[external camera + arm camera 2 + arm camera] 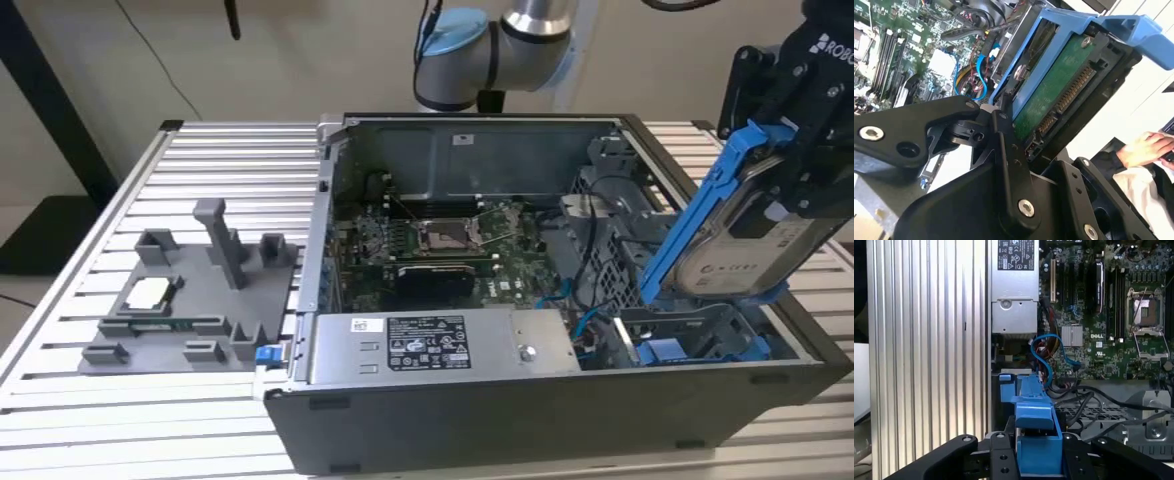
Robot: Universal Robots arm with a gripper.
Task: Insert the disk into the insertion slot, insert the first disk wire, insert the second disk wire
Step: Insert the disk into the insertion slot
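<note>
Gripper (pixel 790 175) closed on disk (pixel 731 262), clamping blue carrier (pixel 701 215) by opposite sides. Disk held steeply tilted at the exterior view's right, upper end high beside gripper, lower end down inside open case (pixel 534 425), just above slot (pixel 687 335). Contact between lower edge and slot's blue rails: cannot tell. Not seated in slot. Pale label turned outward in the exterior view; green circuit board (pixel 1051 95) with its connector row turned toward the camera in the second wrist view. Carrier end (pixel 1036 440) edge-on between black gripper links in the first wrist view.

Power supply (pixel 427 345) along near wall of case, beside slot toward the exterior view's left. Motherboard (pixel 441 245) on case floor beyond. Blue cables (pixel 1054 347) looped loose between power supply and motherboard. Grey fixture (pixel 200 290) on slatted table (pixel 227 150), well apart at the exterior view's left. Person's hand (pixel 1149 147) in the second wrist view, away from case.
</note>
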